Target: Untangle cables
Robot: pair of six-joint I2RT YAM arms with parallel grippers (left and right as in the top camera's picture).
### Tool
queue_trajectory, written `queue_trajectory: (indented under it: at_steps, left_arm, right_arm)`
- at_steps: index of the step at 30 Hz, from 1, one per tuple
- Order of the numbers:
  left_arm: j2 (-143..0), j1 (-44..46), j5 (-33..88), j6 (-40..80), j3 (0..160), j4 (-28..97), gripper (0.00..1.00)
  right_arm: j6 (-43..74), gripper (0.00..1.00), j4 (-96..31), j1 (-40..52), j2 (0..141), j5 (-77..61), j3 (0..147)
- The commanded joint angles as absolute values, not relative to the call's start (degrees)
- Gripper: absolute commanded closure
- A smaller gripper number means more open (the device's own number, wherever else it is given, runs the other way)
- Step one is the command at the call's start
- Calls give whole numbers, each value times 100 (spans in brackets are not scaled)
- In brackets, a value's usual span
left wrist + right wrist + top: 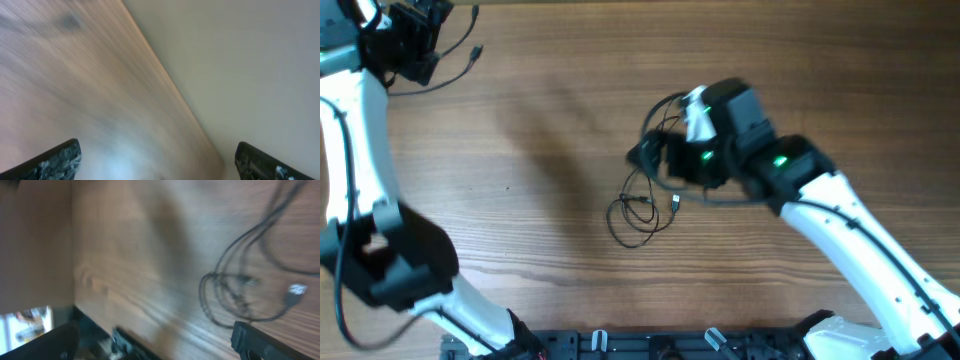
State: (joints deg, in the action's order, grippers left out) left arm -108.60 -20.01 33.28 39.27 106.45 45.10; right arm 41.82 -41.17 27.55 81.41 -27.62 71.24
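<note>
Roughly midway, judging by the layout. Shows one thin black cord [468, 58] already separate, lying loose at the far left corner, just beside the left gripper [418, 50]. Shows that gripper's jaws spread wide in the left wrist view, with nothing between them, only the blurred wooden table [75, 75] and a pale wall [240, 60] beyond. Leaves the remaining cables [640, 203] near the middle of the table, bunched against the right gripper [650, 155], with overlapping loops trailing toward the near side and a small plug [676, 203] just right of the loops. Shows the right gripper's fingers [250, 340] wide apart as well, gripping nothing visible, loops and pale plug lying ahead of them. Calls, by this reckoning, for the bunch to be pulled apart and each strand laid out singly.
</note>
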Motion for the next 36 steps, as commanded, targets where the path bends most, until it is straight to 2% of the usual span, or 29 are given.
queue_trajectory:
  at_steps: [1, 5, 9, 12, 15, 32, 34, 36]
  left_arm:
    - [-10903, -1393, 4713, 2508, 10575, 5384, 0]
    - [-10910, -276, 3107, 2285, 10571, 6145, 0]
    - [-10923, 701, 2547, 1409, 10562, 6630, 0]
    - [-10984, 1302, 1831, 1411, 10499, 6670, 0]
    - [-11185, 1863, 1811, 1389, 10291, 6337, 0]
    - [-12674, 2792, 1772, 1243, 10289, 4320, 1]
    - [-12831, 2917, 1378, 1243, 10285, 4195, 9]
    - [-12947, 2956, 1076, 1240, 10285, 4012, 9]
  right_arm:
    - [4353, 0, -4545, 1179, 8029, -3107, 7168]
    - [4353, 0, -5518, 3, 8029, -3046, 7168]
    - [4368, 0, -5448, -82, 8029, -2445, 7168]
    - [4366, 0, -5446, -82, 8029, -1898, 7168]
    - [4368, 1, -5446, -82, 8029, -1754, 7168]
    - [4368, 0, -5443, -78, 8029, -1754, 7168]
    - [4368, 0, -5443, -78, 8029, -1754, 7168]
    - [4368, 0, -5443, -78, 8029, -1754, 7168]
